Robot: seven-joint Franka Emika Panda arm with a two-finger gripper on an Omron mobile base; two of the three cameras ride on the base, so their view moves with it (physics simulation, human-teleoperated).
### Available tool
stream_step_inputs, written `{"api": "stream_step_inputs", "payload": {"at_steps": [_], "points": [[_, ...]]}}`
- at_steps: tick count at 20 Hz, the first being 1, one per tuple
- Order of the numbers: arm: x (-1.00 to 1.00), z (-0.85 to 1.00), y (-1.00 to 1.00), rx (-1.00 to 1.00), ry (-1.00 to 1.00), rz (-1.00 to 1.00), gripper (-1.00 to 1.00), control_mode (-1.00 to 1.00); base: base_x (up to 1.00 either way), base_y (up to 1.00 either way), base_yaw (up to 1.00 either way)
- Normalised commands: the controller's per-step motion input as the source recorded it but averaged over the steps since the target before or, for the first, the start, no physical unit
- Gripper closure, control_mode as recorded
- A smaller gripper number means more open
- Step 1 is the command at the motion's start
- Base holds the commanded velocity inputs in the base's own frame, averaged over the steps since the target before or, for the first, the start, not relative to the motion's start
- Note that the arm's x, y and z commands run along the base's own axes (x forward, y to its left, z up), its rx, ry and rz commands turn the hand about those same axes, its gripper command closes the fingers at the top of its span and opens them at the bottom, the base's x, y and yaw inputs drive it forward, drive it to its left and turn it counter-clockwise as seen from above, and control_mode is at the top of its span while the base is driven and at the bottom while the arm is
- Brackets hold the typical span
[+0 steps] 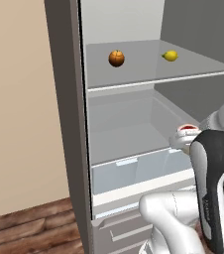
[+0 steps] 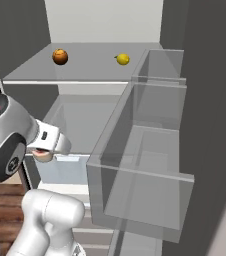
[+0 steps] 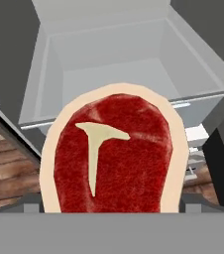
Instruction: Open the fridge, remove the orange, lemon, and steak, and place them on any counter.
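The fridge [image 1: 64, 124] stands open, its pale interior exposed. On the upper shelf [image 1: 153, 69] the orange [image 1: 116, 58] sits toward the left and the lemon [image 1: 170, 56] toward the right, well apart and both resting on the shelf surface; from the right base view the orange [image 2: 60, 56] and lemon [image 2: 122, 59] keep the same order. Below the shelf a clear drawer [image 1: 134, 168] lies at the bottom of the compartment. The door [image 2: 210, 125] swings out on the right, carrying see-through bins [image 2: 145, 190].

The steak [image 3: 115, 154] fills the middle of the hand view, red with a pale fat rim and a light T-shaped streak, seen flat-on and close to the camera, in front of the drawer [image 3: 119, 64]. In the left base view a sliver of the steak [image 1: 187, 129] shows at the end of the white arm [image 1: 210, 163], just outside the fridge's lower compartment; in the right base view its edge [image 2: 44, 156] peeks out beneath the hand. The claw [image 3: 115, 206] is spread wide on either side of the steak, which is held between its fingers; they sit right against the edges of the meat. Brown wood floor [image 1: 25, 228] shows at lower left beside a beige wall [image 1: 15, 99].
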Motion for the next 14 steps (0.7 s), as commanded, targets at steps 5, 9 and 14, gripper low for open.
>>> {"api": "stream_step_inputs", "payload": {"at_steps": [5,9,14], "points": [[-0.52,0.39,0.29,0.00,0.02,0.08,1.00,-1.00,0.00,0.00,0.00],[-0.58,0.37,0.09,0.00,0.01,0.02,1.00,-1.00,0.00,0.00,0.00],[-0.36,0.19,0.02,0.00,0.00,0.00,1.00,-1.00,0.00,0.00,0.00]]}}
